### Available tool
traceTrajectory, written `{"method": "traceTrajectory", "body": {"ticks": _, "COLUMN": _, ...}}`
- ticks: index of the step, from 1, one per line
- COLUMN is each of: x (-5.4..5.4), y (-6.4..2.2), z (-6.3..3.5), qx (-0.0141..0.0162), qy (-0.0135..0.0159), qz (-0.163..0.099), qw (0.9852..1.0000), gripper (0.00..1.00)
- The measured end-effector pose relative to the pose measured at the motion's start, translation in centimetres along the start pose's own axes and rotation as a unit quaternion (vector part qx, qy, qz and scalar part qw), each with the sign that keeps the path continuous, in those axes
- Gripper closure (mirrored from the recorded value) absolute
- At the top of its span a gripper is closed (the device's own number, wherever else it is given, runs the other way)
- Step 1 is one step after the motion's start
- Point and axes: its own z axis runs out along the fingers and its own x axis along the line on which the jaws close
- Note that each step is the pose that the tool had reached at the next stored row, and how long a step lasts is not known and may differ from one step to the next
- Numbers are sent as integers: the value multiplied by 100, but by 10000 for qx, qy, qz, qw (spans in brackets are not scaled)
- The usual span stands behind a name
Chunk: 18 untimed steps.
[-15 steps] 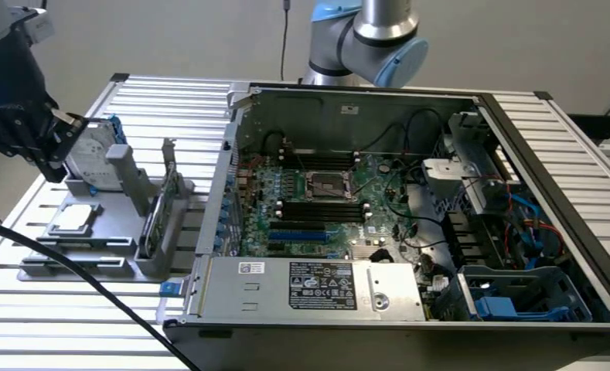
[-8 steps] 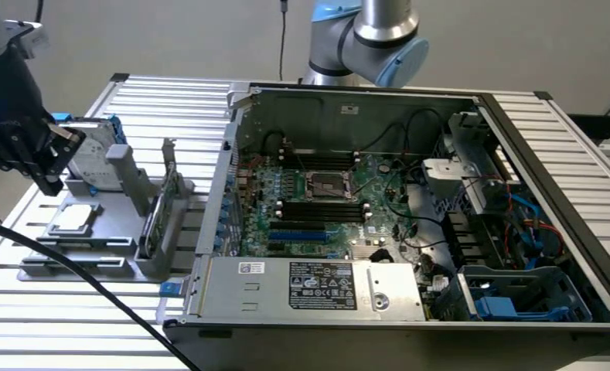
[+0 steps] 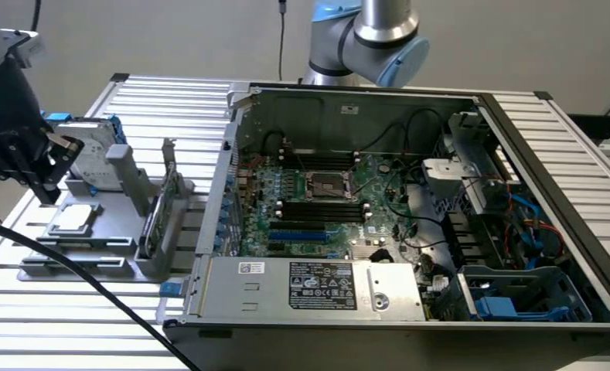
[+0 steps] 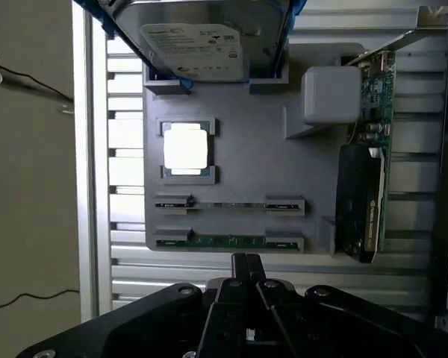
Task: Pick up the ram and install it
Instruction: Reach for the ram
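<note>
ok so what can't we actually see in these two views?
Hard drive: wrist view, far end cut off by the picture edge.
Processor chip: wrist view, glare wipes out its markings.
Ram sticks: wrist view, seen edge-on, chips not visible.
Motherboard slots: exterior view, too small to tell latch state.

ram (image 4: 228, 241), thin dark-green stick, on edge (slotted in gray holder (image 4: 246, 168))

Plain pale grey wall (image 3: 181, 39) behind, unmarked. Table (image 3: 567, 147) of ribbed silver metal slats, spanning the scene. Beside its edge, smooth beige floor (image 4: 30, 186) with a thin dark cable (image 4: 19, 301) trailing across it. Light bright, even; shadows soft.
</note>
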Motion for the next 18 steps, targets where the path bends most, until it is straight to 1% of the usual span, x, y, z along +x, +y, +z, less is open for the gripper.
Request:
{"method": "traceTrajectory", "body": {"ticks": 4, "x": 6, "y": -24, "z": 15, "qx": 3, "qy": 7, "qz": -51, "qw": 10000, "gripper": 89}}
{"method": "traceTrajectory", "body": {"ticks": 6, "x": 11, "y": -32, "z": 17, "qx": 12, "qy": 8, "qz": -67, "qw": 10000, "gripper": 89}}
{"method": "traceTrajectory", "body": {"ticks": 10, "x": 47, "y": -41, "z": 21, "qx": 71, "qy": 7, "qz": -76, "qw": 9999, "gripper": 89}}
{"method": "traceTrajectory", "body": {"ticks": 11, "x": 61, "y": -40, "z": 25, "qx": 88, "qy": 5, "qz": -77, "qw": 9999, "gripper": 89}}
{"method": "traceTrajectory", "body": {"ticks": 12, "x": 74, "y": -41, "z": 28, "qx": 104, "qy": -7, "qz": -80, "qw": 9999, "gripper": 89}}
{"method": "traceTrajectory", "body": {"ticks": 13, "x": 90, "y": -41, "z": 33, "qx": 122, "qy": -39, "qz": -82, "qw": 9999, "gripper": 89}}
{"method": "traceTrajectory", "body": {"ticks": 14, "x": 103, "y": -40, "z": 37, "qx": 138, "qy": -77, "qz": -84, "qw": 9998, "gripper": 89}}
{"method": "traceTrajectory", "body": {"ticks": 16, "x": 128, "y": -40, "z": 45, "qx": 168, "qy": -164, "qz": -89, "qw": 9997, "gripper": 89}}
{"method": "traceTrajectory", "body": {"ticks": 18, "x": 164, "y": -40, "z": 60, "qx": 177, "qy": -241, "qz": -92, "qw": 9995, "gripper": 89}}
